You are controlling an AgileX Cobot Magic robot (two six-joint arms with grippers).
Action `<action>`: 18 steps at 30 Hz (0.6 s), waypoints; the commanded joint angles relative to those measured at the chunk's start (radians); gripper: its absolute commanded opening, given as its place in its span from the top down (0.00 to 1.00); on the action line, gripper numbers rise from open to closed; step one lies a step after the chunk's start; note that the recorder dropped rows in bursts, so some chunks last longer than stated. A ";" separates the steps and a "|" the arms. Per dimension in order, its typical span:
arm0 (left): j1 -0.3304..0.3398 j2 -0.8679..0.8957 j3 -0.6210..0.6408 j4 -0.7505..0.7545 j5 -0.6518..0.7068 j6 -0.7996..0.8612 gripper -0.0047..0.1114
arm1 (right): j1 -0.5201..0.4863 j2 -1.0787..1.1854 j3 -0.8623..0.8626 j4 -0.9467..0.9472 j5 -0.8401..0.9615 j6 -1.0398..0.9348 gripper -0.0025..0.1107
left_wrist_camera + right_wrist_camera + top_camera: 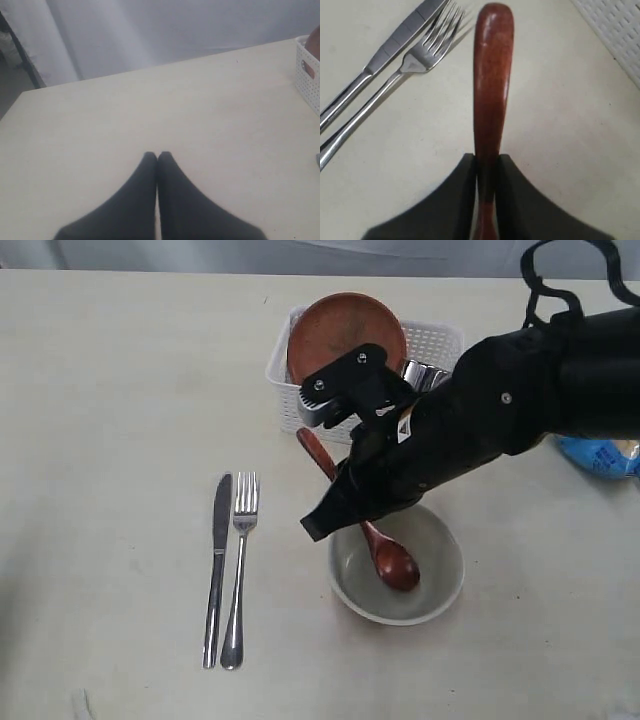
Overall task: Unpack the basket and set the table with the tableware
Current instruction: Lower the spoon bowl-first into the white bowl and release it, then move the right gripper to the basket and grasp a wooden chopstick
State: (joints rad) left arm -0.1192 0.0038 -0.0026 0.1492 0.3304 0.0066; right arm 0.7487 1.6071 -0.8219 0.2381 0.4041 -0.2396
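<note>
We see 1 blue snack bag [598, 456] at the right edge of the exterior view. It is crinkly and shiny, with a pale patch on its wrapper. Only part of it shows, so we cannot read any print. Behind everything hangs a pale grey curtain [175, 35], falling in soft vertical folds, and we catch a thin strip of it along the top of the exterior view too. In the left wrist view, 1 black slanted bar [22, 57] stands in front of that curtain, with grey floor [12, 87] beside it.

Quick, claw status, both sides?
Left claw: closed, empty.
Right claw: closed on the wooden spoon, at its handle.
</note>
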 commanded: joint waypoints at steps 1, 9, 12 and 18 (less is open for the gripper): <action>-0.007 -0.004 0.003 0.006 -0.010 -0.007 0.96 | 0.001 0.000 -0.003 -0.007 0.024 -0.015 0.62; -0.007 -0.004 0.003 0.006 -0.010 -0.007 0.96 | -0.004 -0.102 -0.072 -0.102 0.050 0.096 0.59; -0.007 -0.004 0.003 0.006 -0.010 -0.007 0.96 | -0.044 -0.122 -0.145 -0.181 0.096 0.273 0.59; -0.007 -0.004 0.003 0.006 -0.010 -0.007 0.96 | -0.159 -0.056 -0.378 -0.297 0.462 0.303 0.59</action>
State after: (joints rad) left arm -0.1192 0.0038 -0.0026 0.1492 0.3304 0.0066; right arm 0.6315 1.5162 -1.1151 0.0000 0.6957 0.0485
